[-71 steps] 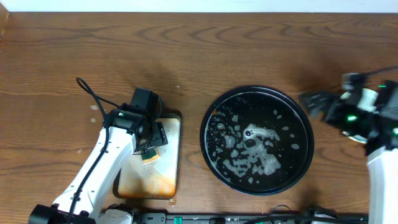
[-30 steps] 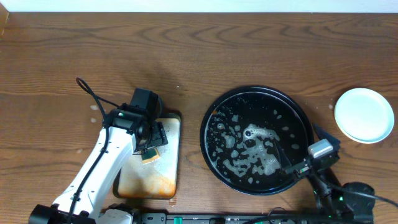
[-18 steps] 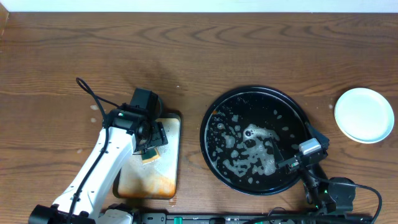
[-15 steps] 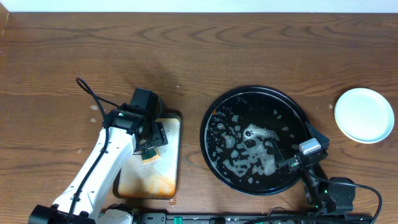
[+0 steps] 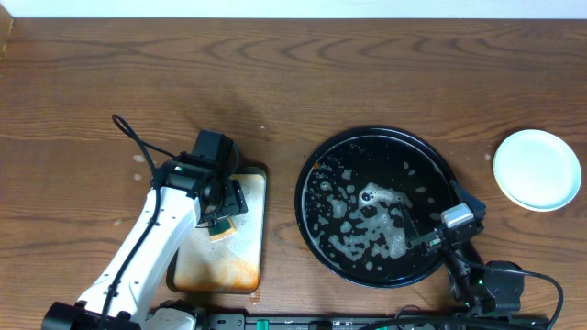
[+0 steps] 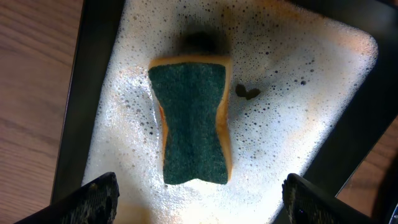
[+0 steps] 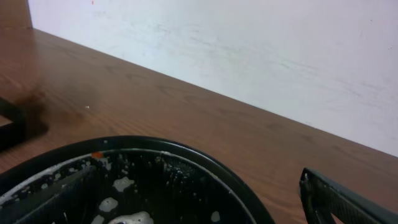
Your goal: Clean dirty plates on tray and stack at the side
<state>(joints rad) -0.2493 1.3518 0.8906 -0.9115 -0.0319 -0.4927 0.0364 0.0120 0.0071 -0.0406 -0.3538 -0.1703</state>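
1. Table (image 5: 275, 73): brown wood grain, carries every item below.
2. Tray (image 5: 304, 225): round, glossy black, raised rim, right of table centre. No plate lies on it. White foam patches cover its floor, and there is a small orange speck at its 10 o'clock rim.
3. Metal tray (image 5: 248, 261): rectangular, orange-stained and foamy, at 9 o'clock from the tray, near but apart.
4. Plates (image 5: 537, 169): pale, round, stacked on the bare table at 3 o'clock from the tray, well apart from its rim. The count cannot be told from above.
5. Right gripper (image 5: 438, 220): over the tray's 4 o'clock rim, fingers spread wide, holding nothing.
6. Left gripper (image 6: 205, 202): above the metal tray, fingers wide apart, empty.
7. Sponge (image 6: 193, 124): green scouring face up, yellow edge, lying in foam between the left fingers' line, gripped by neither.
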